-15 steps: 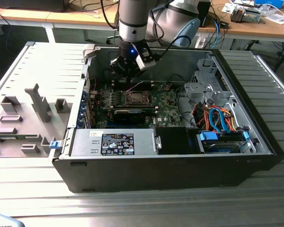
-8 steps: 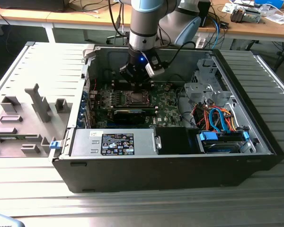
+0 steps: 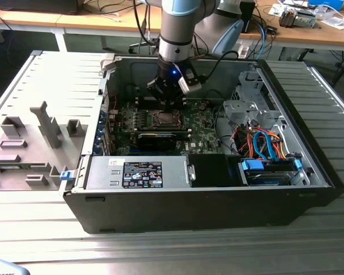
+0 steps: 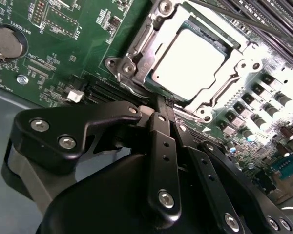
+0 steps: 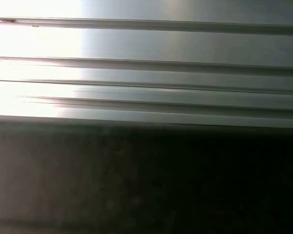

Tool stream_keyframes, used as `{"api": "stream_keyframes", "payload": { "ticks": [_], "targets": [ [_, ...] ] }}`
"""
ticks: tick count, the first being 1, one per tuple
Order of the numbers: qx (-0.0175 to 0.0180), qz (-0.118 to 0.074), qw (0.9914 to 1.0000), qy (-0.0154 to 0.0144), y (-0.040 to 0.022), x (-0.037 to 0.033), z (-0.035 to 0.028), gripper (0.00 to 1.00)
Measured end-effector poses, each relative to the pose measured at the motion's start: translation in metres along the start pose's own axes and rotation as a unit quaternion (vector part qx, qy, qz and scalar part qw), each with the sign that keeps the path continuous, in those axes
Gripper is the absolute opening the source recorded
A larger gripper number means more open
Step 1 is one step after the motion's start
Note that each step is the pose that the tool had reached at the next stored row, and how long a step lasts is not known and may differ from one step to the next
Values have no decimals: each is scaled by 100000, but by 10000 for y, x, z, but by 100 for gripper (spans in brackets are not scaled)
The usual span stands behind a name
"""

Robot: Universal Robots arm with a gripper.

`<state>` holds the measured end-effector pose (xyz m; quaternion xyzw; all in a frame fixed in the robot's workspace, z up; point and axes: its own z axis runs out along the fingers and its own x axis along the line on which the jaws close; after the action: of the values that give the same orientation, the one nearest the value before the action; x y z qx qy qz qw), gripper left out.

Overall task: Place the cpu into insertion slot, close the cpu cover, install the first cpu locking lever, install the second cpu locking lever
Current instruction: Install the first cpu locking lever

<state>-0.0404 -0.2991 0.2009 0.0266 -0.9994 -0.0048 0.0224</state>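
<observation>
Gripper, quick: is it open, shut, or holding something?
Gripper: fingers pressed together, shut, holding nothing, its tip at the edge of the cpu cover.

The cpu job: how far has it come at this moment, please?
Done, as it looks: the cpu lies flat in the insertion slot, and the cpu cover appears to lie down around it. In hand: the end effector, fingers together and holding nothing, sits at the socket's edge. Left: I cannot tell whether either locking lever is latched.
</observation>
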Motion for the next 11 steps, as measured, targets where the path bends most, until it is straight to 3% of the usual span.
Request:
{"api": "stream_keyframes", "payload": {
  "ticks": [11],
  "targets": [
    [-14,-155,100000,11,6,-147,1,11]
  ]
}}
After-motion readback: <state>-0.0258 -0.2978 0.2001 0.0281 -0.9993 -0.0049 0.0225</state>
